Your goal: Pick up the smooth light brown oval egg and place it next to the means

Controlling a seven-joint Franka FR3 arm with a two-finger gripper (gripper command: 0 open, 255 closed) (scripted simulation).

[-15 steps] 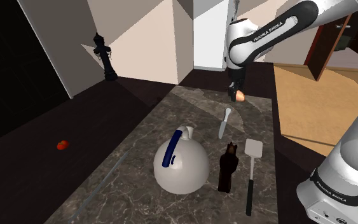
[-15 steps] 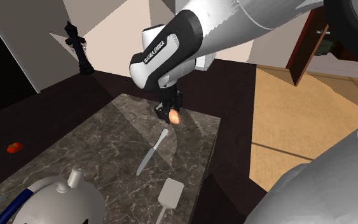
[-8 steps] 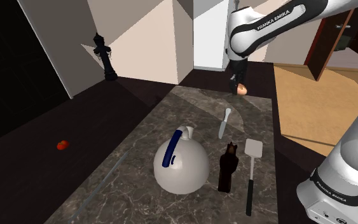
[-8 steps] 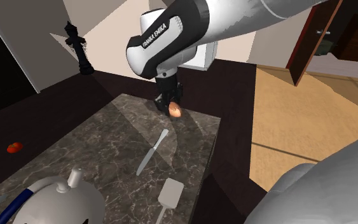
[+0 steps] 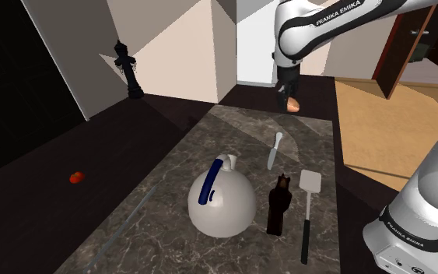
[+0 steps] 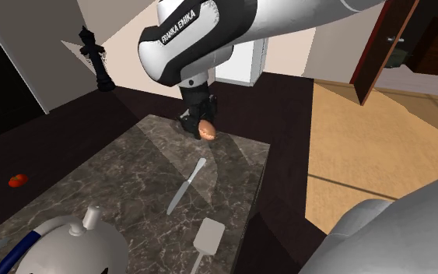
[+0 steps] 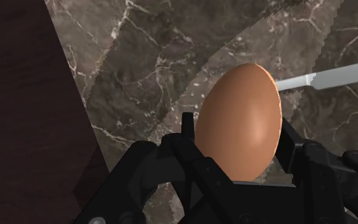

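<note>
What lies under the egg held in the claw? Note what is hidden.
Below the egg, clasped in the claw, lies dark veined counter, a knife blade off to one side. The patch straight beneath is covered by egg and claw.

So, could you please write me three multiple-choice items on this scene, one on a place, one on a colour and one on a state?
1. Where does the grey spatula with the dark handle lie? A) on the marble counter beside the dark brown bottle; B) on a chair; C) inside a drawer.
2. What colour is the handle of the round white jug? A) red; B) blue; C) green.
3. What state is the black gripper in? A) open; B) shut on nothing; C) shut on the brown oval egg.
Answers: 1 A, it lies alongside the bottle; 2 B, a blue loop arcs over the jug; 3 C, the wrist view shows it clasping the egg.
</note>
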